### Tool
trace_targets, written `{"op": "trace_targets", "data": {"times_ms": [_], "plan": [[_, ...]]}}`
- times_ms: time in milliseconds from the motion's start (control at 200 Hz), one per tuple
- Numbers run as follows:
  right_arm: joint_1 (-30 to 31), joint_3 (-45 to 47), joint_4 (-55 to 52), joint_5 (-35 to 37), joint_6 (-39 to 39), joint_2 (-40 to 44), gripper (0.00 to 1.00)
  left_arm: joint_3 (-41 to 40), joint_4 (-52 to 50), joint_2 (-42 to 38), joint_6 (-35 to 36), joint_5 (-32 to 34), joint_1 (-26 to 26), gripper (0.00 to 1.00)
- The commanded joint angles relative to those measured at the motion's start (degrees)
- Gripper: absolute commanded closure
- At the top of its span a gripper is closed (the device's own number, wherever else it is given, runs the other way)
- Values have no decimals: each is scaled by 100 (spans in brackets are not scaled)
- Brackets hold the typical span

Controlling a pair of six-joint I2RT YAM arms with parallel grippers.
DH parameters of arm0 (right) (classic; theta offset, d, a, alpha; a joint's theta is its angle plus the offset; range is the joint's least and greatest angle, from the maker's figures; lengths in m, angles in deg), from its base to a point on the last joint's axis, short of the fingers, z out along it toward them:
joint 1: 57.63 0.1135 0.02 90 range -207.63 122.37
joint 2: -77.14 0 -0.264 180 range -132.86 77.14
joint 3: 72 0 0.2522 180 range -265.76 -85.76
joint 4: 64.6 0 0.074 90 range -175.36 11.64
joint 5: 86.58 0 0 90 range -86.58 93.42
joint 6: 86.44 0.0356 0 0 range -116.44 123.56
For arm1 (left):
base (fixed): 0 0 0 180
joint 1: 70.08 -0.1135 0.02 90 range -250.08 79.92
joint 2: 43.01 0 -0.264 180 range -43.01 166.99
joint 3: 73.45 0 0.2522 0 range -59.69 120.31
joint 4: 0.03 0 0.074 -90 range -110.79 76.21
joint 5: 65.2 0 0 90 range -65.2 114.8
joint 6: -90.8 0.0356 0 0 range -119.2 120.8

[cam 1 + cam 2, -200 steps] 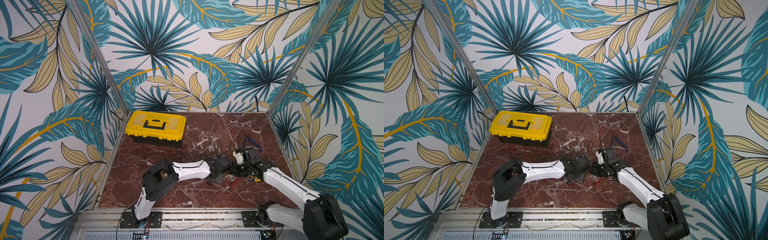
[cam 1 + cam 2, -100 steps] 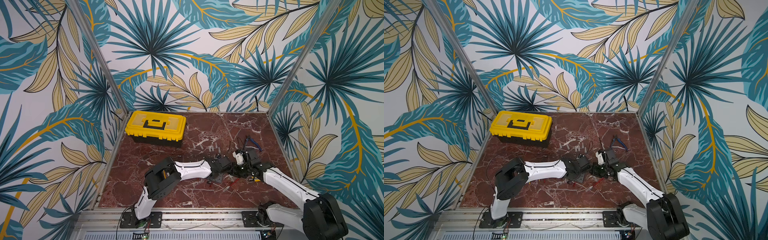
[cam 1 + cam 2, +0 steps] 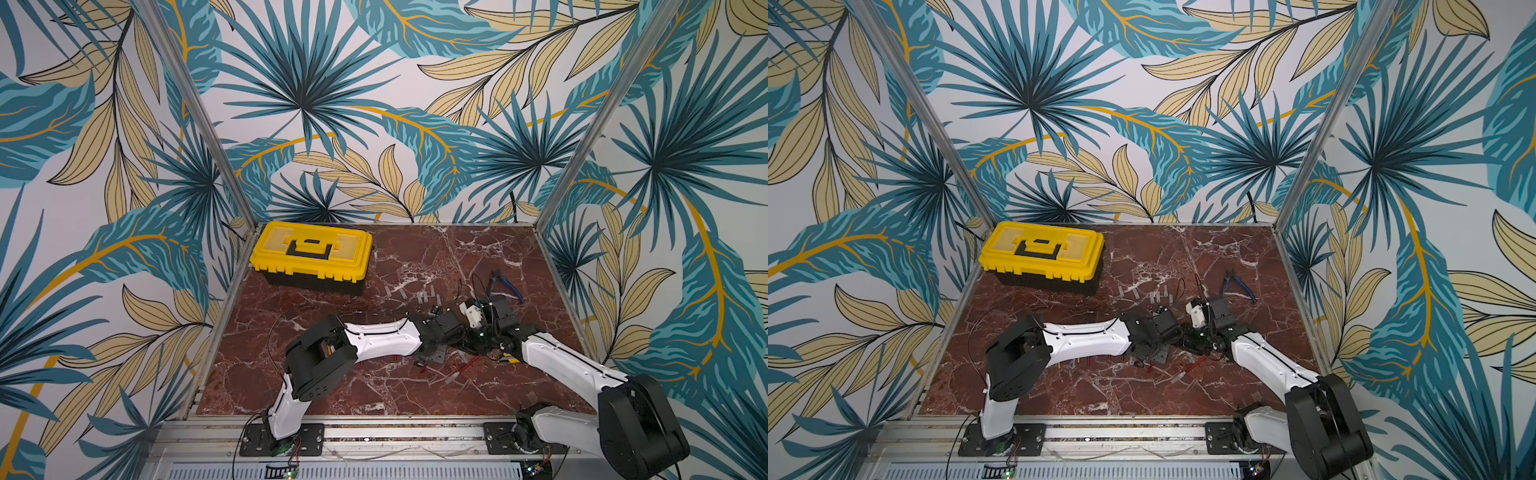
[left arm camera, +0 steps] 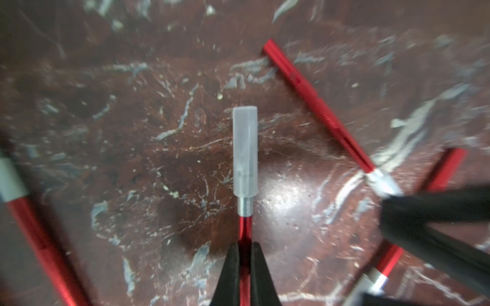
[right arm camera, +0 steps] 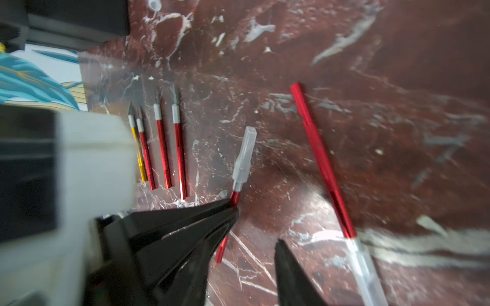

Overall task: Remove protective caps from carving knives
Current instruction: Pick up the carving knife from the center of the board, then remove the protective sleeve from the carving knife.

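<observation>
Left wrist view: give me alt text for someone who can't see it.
The left gripper is shut on a red carving knife with a translucent protective cap on its tip, over the dark red marble table. More red knives lie scattered around it, slightly blurred.

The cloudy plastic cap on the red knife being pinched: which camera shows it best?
The left wrist view: the cap sits centred, whole and fairly sharp, seated on the red knife that the left gripper pinches. The right wrist view shows it smaller and slanted. In both top views it is too small to find.
</observation>
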Motion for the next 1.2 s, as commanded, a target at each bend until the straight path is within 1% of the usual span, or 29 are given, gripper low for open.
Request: {"op": "trace_targets", "data": {"times_ms": [0,170,345,516,616,846,1197], "plan": [[-14,-7,175,-309,68,-180,51,-146,73,-488,31,-66,-44,100],[-12,-7,821,-767,342,-344,51,-188,149,-680,49,-170,-47,100],[-13,-112,942,-768,482,-286,58,-200,149,-691,28,-253,-71,100],[-14,-221,837,-630,496,-169,62,-221,149,-706,22,-298,-72,100],[-12,-284,817,-595,478,-261,66,-234,149,-751,33,-298,-80,100],[-13,-420,819,-551,488,-457,72,-312,149,-844,21,-294,-97,100],[-12,-516,835,-522,486,-684,75,-358,149,-987,27,-307,-113,100]]}}
